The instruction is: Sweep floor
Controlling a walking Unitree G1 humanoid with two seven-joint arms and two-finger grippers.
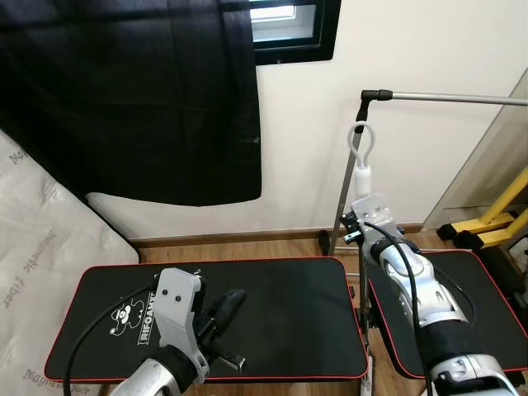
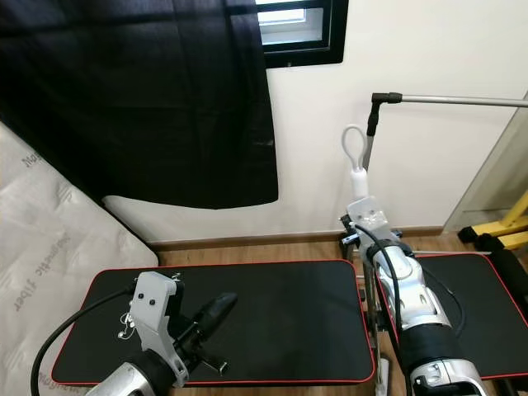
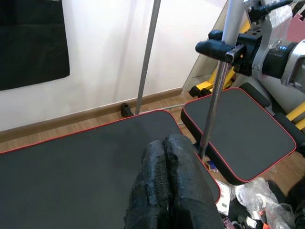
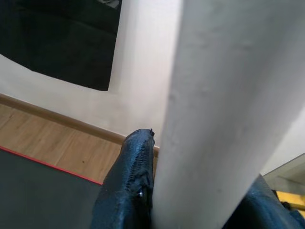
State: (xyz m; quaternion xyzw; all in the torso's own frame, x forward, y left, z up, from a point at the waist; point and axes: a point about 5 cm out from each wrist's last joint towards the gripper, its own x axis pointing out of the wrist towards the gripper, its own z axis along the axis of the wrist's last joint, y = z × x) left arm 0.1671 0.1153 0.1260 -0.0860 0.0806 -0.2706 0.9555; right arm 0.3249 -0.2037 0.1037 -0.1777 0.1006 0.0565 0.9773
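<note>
Right gripper (image 4: 190,200) clamps the white broom handle (image 1: 360,177) at 2 o'clock. Left gripper (image 3: 167,157), fingers pressed together, hovers over the black mat (image 1: 280,313).

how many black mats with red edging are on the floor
2: the large mat lies ahead below the left gripper; the second mat lies to its right, partly behind the right arm. More may lie out of frame.

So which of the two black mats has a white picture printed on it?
The larger black mat on the robot's left, below the left gripper; a white cartoon logo sits near its left end. The smaller mat on the right shows no print.
</note>
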